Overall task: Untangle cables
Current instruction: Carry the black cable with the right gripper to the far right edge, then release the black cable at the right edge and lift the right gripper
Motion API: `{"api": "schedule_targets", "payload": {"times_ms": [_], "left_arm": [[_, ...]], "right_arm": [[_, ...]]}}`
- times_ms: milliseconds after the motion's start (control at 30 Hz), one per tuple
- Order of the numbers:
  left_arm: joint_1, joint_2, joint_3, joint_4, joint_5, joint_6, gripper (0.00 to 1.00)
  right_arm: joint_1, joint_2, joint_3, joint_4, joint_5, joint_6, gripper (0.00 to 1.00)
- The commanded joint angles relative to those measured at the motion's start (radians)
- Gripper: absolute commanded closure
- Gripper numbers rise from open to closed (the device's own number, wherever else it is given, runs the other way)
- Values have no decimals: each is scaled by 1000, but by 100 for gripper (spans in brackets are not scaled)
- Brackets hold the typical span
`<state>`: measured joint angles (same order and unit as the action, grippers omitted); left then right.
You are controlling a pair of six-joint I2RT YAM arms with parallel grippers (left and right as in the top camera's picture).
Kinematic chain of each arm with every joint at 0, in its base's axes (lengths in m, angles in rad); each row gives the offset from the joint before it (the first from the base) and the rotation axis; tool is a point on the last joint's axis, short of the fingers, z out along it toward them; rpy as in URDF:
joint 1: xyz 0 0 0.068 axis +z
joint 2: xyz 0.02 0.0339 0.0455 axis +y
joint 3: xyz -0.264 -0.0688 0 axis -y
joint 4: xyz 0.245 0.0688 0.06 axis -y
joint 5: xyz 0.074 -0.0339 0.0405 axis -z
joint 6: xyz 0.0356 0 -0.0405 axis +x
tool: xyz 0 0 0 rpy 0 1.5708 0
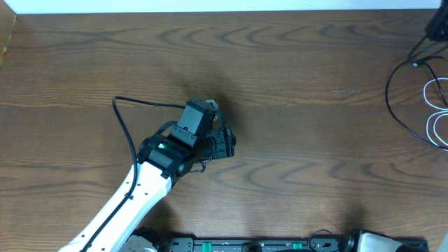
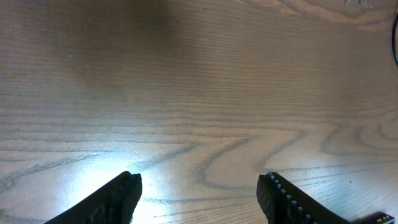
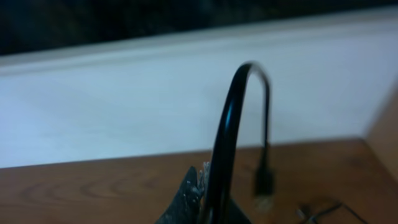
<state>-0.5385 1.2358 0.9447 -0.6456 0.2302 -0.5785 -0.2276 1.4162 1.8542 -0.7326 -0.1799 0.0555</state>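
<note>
- The left gripper is seen over the worktop, left of its middle and nearer the near edge than the far one.
- In the left wrist view its fingers are spread wide. Only bare wood grain shows between them, so the left gripper is released and nothing is grasped.
- The right gripper is seen only at the bottom of its own view. It is clenched on a black cable, which rises from between the fingers.
- That cable is arched over at the top and hangs down on the far side, where a small plug dangles clear of the wood.
- A white wall is seen behind the arch.
- From overhead, a black cord is laid in a wide curve by the right edge, and its upper end is led toward the far right corner.
- Whether this cord is the one being held cannot be told.
- A white cable is looped just beside it, against the right edge and partly cut off by the frame.
</note>
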Motion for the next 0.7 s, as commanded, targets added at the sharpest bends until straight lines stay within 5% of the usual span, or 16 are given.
{"api": "schedule_targets", "payload": {"times_ms": [0, 200, 667], "left_arm": [[5, -13, -4, -3, -14, 10, 36], [5, -13, -4, -6, -13, 10, 36], [5, -13, -4, -6, -14, 10, 36]], "right_arm": [[-16, 50, 10, -51, 153, -10, 99], [-47, 138, 10, -124, 317, -8, 99], [-166, 270, 10, -2, 266, -4, 99]]}}
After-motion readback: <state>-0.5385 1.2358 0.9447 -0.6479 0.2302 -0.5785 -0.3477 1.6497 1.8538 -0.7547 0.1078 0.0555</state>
